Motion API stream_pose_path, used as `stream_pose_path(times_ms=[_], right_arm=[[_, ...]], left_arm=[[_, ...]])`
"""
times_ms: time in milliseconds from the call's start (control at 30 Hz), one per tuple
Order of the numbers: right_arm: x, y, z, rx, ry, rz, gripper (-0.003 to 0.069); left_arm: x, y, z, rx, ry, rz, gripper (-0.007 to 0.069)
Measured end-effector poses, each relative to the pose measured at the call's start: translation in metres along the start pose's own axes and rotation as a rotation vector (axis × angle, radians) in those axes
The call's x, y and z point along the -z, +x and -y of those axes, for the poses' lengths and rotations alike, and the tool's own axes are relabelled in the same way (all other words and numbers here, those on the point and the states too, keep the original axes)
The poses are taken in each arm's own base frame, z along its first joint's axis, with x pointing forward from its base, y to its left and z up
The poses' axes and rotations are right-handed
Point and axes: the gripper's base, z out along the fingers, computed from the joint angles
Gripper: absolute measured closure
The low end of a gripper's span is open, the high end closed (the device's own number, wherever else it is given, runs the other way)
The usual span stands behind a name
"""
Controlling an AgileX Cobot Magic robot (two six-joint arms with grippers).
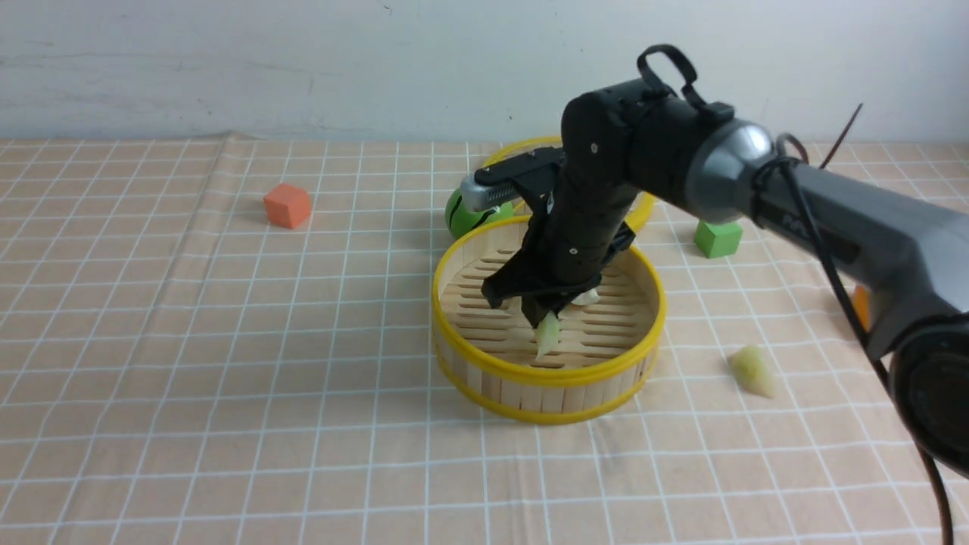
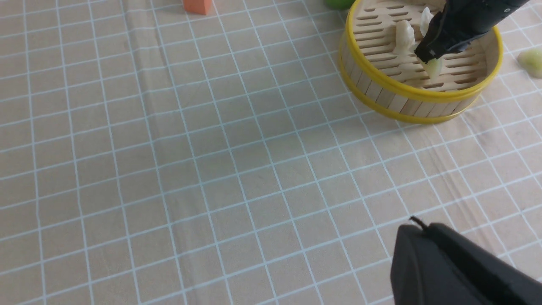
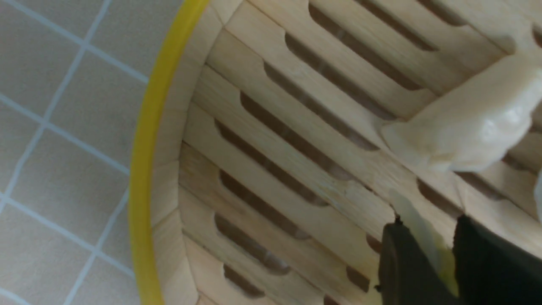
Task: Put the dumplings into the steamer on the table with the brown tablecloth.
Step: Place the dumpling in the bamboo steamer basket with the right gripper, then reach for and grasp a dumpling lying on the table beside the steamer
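The steamer (image 1: 549, 376) stands mid-table on the brown tablecloth (image 1: 227, 341). My right gripper (image 1: 546, 318) reaches down inside it, shut on a pale green dumpling (image 1: 547, 335) whose tip is at the slatted floor. In the right wrist view that dumpling (image 3: 419, 222) sits between the two black fingers (image 3: 398, 262). A white dumpling (image 3: 470, 127) lies on the slats close by, and two white dumplings (image 2: 404, 36) show in the left wrist view. Another green dumpling (image 1: 753, 371) lies on the cloth right of the steamer. My left gripper (image 2: 417, 224) is shut and empty, well away from the steamer.
An orange cube (image 1: 288, 206) sits at the back left. A green cube (image 1: 718, 237) is behind the steamer on the right. A green round fruit (image 1: 463, 216) and a yellow-rimmed disc (image 1: 522, 150) lie just behind the steamer.
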Motion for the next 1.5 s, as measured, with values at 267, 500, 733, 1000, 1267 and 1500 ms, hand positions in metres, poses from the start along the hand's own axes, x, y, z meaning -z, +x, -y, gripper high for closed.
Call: stream_pose_path(times_ms=[267,500,733,1000,1267,1500], right_arm=[[0.003,0.0,-0.001,-0.007,-0.007,-0.02,0.0314],[0.082,0.005,0.001,0.055,0.051,-0.017,0.0113],[0.128,0.063,0.058,-0.057,0.146,-0.094,0.0097],[0.088,0.117,0.128,-0.266,0.175,-0.126,0.0096],[0.019,0.114,0.149,-0.304,0.168,-0.057,0.0116],[0.009,0.116,0.15,-0.308,0.164,-0.068,0.0403]], left_arm=[[0.0,0.0,-0.001,-0.005,-0.011,0.0,0.0638],[0.0,-0.004,-0.006,-0.049,-0.065,0.041,0.0638],[0.0,-0.006,-0.006,-0.052,-0.064,0.062,0.0638],[0.0,-0.005,-0.006,-0.051,-0.065,0.056,0.0638],[0.0,-0.005,-0.006,-0.051,-0.066,0.053,0.0638],[0.0,-0.003,-0.006,-0.051,-0.069,0.038,0.0638]])
